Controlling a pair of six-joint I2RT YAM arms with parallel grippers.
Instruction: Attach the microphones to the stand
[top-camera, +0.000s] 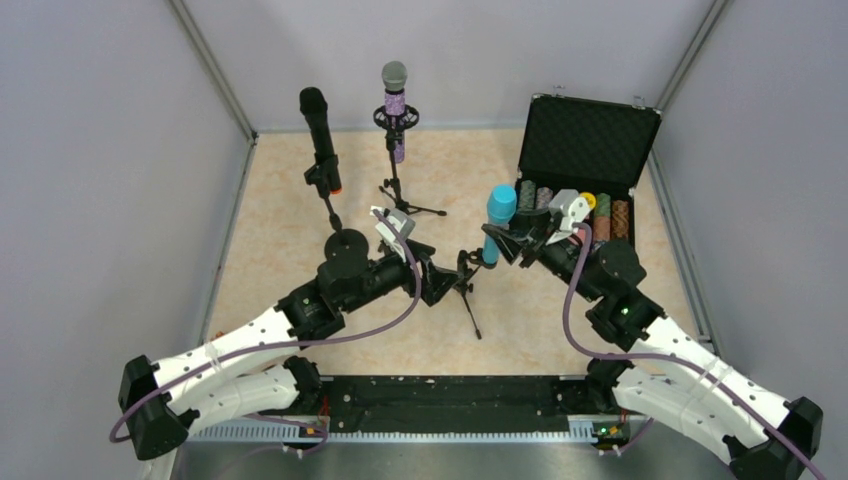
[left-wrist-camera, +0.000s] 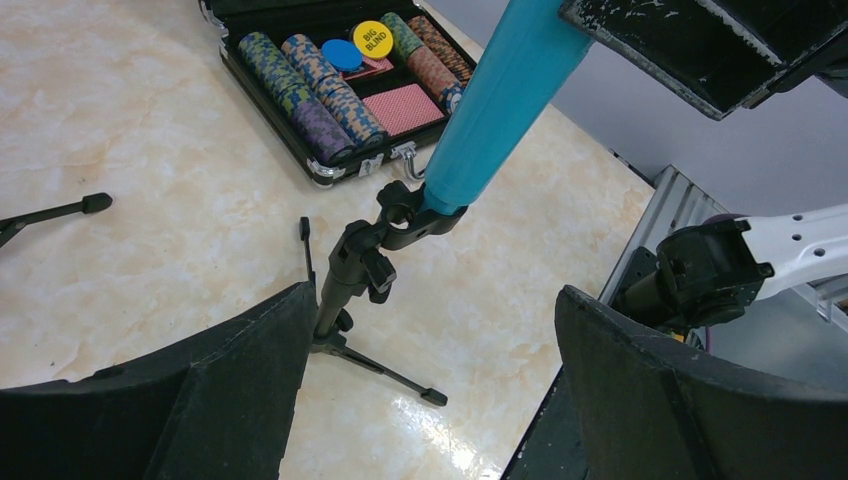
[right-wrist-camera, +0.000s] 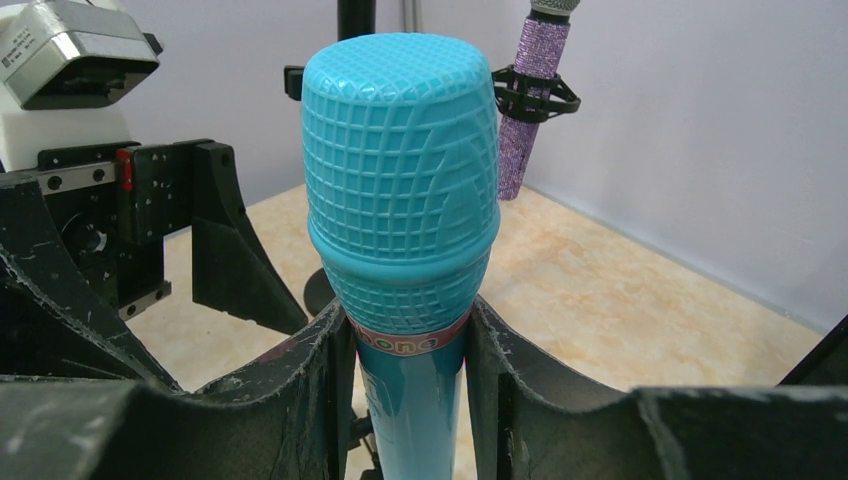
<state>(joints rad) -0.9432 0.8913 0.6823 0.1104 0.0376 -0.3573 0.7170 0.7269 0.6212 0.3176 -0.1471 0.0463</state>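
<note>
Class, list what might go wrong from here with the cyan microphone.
1. The left gripper is open, not gripping the tripod stand; pressing could tip it.
2. The cyan microphone, held tilted by the right gripper, only meets the clip; released now, it may drop out.

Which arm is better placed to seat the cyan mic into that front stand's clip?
Right. The right end effector is shut on the cyan microphone, whose lower end meets the clip of the small tripod stand. The left end effector is open, holding nothing, facing that stand; likely better for steadying it.
</note>
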